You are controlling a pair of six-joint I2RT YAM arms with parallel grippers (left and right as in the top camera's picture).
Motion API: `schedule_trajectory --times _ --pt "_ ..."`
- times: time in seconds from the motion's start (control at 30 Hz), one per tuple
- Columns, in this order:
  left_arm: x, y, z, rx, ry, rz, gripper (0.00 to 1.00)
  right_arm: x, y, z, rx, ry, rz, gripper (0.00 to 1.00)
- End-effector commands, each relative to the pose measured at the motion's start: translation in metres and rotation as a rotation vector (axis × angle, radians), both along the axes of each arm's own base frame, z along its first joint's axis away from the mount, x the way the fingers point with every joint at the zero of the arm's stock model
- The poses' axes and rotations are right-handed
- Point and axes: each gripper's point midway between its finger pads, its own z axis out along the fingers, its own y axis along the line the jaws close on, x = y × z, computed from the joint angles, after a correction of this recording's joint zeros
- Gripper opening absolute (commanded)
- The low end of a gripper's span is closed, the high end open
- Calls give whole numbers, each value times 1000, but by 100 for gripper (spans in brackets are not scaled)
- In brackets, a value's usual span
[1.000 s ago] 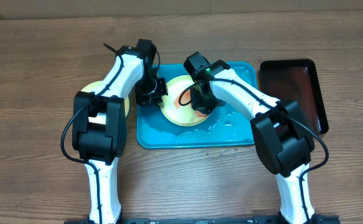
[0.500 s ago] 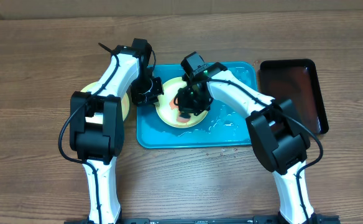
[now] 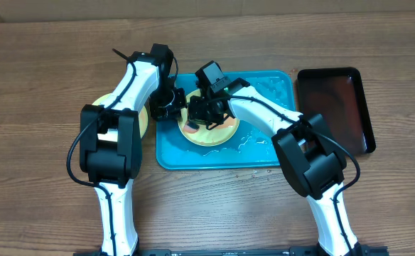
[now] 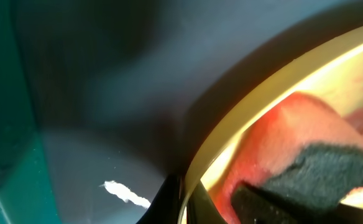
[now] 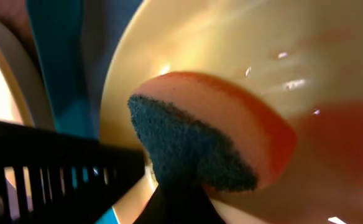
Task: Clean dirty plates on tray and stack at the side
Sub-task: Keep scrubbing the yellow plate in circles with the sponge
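My sponge [image 5: 212,130] is orange foam faced with rough dark scouring fibre; the plate [image 5: 243,43] is glossy, smooth, wet-looking plastic; the table [image 3: 37,85] is matt wood.

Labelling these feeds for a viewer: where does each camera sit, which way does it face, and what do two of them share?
Overhead: above the table, facing straight down on the tray; both arms show.
Left wrist: on the left arm, looking low across the tray at the plate rim pinched in the left tool, bottom edge.
Right wrist: on the right arm, close on the sponge held by the right tool, bottom edge.
Shared: both wrist views show the sponge on the plate.
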Motion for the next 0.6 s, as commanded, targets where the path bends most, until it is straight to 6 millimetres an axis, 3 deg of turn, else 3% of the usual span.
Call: schedule_trajectory --times 0.0,0.43,0.57 --pt "-1 -3 -8 4 8 -10 4 10 -18 -26 -77 8 -98 4" --pt "-1 -3 -8 4 8 -9 4 60 -84 -32 -252 -117 -278 4" --pt "-1 -3 -8 5 8 -9 4 73 -113 -32 -269 -102 -336 4"
